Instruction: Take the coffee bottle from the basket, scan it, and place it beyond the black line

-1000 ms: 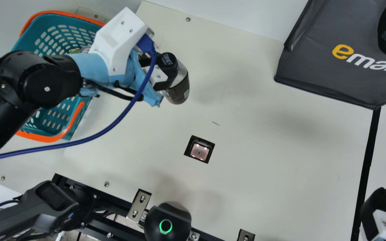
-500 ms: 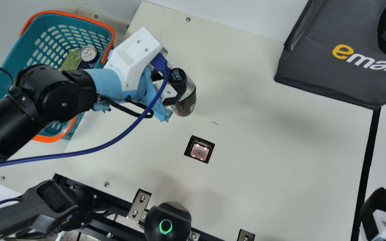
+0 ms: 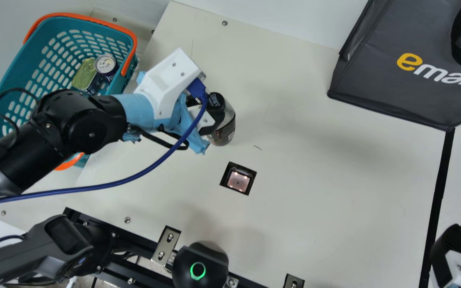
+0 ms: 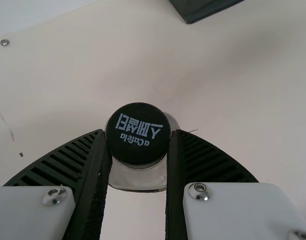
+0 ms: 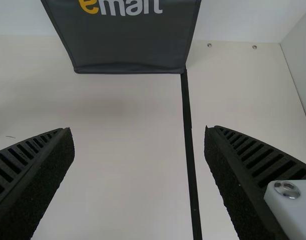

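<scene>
Coffee bottle (image 3: 226, 127), gripped by left pincer (image 3: 210, 115), has moved nearer scanner (image 3: 238, 181).

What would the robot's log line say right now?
left gripper: holds bottle | bottle: outside basket, short of black line | right gripper: open

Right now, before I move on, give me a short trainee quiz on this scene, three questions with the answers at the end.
1. True or false: the left hand holds the coffee bottle outside the basket.
2. Multiple choice: what is beside the round can in the basket?
A) a banana
B) a green-topped tin
C) a red cup
3. Fill in the blank: the fingers of the right hand are ____ (open or shut).

Key: 1 true; 2 B; 3 open.
</scene>
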Motion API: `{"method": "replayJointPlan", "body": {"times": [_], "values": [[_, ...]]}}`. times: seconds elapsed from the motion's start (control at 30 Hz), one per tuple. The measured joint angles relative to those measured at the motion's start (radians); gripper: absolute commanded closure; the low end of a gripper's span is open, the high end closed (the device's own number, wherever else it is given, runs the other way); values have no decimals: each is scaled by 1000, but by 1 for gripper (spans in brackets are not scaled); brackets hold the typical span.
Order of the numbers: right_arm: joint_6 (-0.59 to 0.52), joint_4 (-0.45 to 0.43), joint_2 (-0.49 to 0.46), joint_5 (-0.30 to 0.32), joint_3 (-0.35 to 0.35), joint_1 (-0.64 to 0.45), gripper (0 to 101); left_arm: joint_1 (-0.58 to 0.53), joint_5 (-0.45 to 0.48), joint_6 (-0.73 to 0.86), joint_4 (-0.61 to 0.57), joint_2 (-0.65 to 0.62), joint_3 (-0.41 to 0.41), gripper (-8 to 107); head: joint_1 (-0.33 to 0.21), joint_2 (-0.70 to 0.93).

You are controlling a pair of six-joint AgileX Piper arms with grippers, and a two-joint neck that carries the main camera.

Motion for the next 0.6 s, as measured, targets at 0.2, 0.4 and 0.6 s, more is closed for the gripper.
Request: {"method": "replayJointPlan", "body": {"times": [0.2,0.4,0.6], "values": [[0,0,0,0,0,0,10,-15,-32,-17,5,4,33,89,2,0],[0,0,0,0,0,0,10,-34,-56,-46,22,7,52,89,2,0],[0,0,0,0,0,0,10,-54,-66,-69,35,8,62,89,0,0]]}}
